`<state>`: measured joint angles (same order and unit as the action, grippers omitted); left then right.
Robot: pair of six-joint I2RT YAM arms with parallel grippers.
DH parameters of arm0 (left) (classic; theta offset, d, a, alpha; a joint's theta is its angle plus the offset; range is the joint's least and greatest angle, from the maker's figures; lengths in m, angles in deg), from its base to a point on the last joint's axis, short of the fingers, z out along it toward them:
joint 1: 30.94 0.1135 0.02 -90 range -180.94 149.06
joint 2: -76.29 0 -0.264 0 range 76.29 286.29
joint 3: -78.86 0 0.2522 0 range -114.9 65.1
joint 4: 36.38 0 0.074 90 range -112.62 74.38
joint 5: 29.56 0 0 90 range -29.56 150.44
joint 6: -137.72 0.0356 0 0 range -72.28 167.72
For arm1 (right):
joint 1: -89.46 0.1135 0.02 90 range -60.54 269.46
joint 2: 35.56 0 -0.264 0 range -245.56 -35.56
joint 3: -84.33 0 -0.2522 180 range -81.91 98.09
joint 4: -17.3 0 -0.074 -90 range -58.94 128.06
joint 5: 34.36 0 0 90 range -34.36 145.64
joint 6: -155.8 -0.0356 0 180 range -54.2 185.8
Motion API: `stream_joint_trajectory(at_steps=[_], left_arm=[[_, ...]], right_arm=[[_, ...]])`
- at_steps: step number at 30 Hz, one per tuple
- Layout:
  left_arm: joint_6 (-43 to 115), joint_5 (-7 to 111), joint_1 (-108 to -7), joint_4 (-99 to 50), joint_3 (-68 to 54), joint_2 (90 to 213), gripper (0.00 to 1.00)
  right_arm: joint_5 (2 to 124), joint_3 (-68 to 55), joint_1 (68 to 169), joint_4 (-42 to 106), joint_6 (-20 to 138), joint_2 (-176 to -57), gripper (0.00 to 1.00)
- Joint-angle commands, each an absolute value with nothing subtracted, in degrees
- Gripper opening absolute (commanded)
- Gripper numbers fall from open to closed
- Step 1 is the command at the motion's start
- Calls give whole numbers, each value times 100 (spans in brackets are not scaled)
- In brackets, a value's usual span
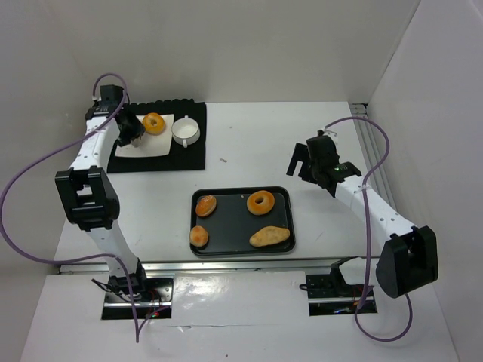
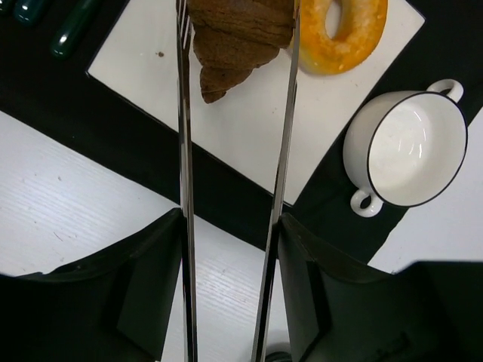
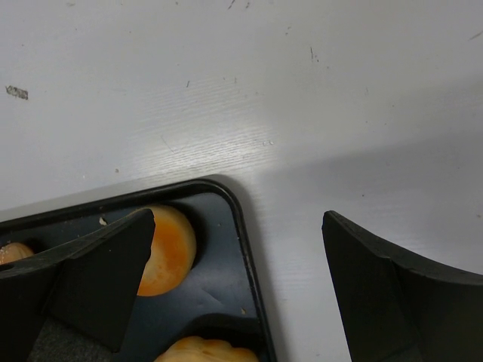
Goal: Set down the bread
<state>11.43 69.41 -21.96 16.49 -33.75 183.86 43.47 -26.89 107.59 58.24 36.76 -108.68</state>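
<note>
Tongs are gripped by the left pincer, a croissant seemingly pinched over the plate; four breads are counted in the tray; the right pincer is spread wide.

Finding: no legible text, label, brand name, number or sign in any of the three views. The black tray, white plate and white cup show plain, unmarked surfaces.
</note>
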Motion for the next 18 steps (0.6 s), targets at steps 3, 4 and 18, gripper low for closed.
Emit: stream_joint_trajectory(at_steps=[3, 4, 18], left_arm=[[1116, 7239, -2338, 1640, -3659, 18106, 67], [1116, 7239, -2338, 1640, -3659, 18019, 67], [1686, 7730, -3180, 1412, -3256, 16973, 62]], right_arm=[[4316, -2417, 10783, 5541, 3697, -10877, 99], [4264, -2417, 10783, 5593, 3697, -10877, 99], [4263, -2522, 10783, 5594, 3697, -10719, 99]])
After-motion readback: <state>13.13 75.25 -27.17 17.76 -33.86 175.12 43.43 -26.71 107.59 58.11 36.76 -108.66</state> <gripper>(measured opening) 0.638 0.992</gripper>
